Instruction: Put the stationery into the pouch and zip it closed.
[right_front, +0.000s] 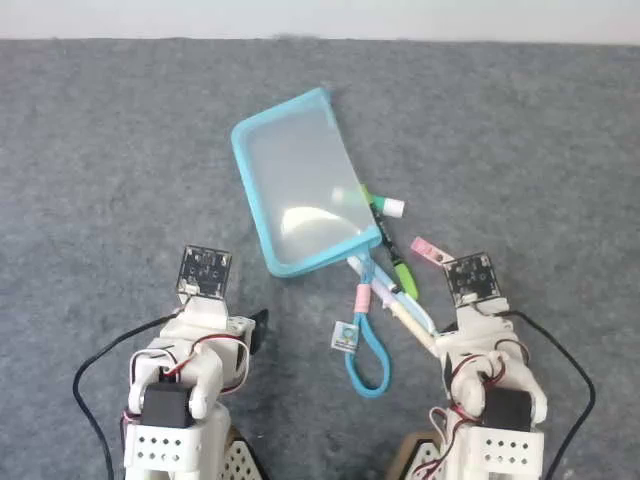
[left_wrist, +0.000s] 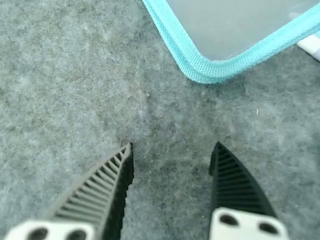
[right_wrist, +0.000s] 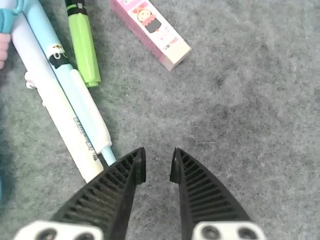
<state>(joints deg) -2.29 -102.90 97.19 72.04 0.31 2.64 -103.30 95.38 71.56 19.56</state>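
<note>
A translucent pouch (right_front: 300, 185) with a teal edge lies flat mid-table; its corner (left_wrist: 210, 67) is just ahead of my left gripper (left_wrist: 172, 150), which hovers open over bare carpet. From the pouch's near right corner stick out a green highlighter (right_front: 402, 272), a white-capped marker (right_front: 386, 207), a pale blue pen (right_front: 395, 295) and a white pen (right_front: 410, 320). A pink eraser (right_front: 428, 250) lies beside them. My right gripper (right_wrist: 159, 152) is narrowly open and holds nothing, next to the white pen's tip (right_wrist: 55, 115), with the blue pen (right_wrist: 65, 75), highlighter (right_wrist: 82, 42) and eraser (right_wrist: 150, 27) ahead.
A teal strap loop (right_front: 368, 355) with a small tag (right_front: 345, 337) trails from the pouch toward the arms. The left arm (right_front: 195, 340) and right arm (right_front: 485, 360) stand at the near edge. Grey carpet (right_front: 120, 150) covers the table, open at left and far right.
</note>
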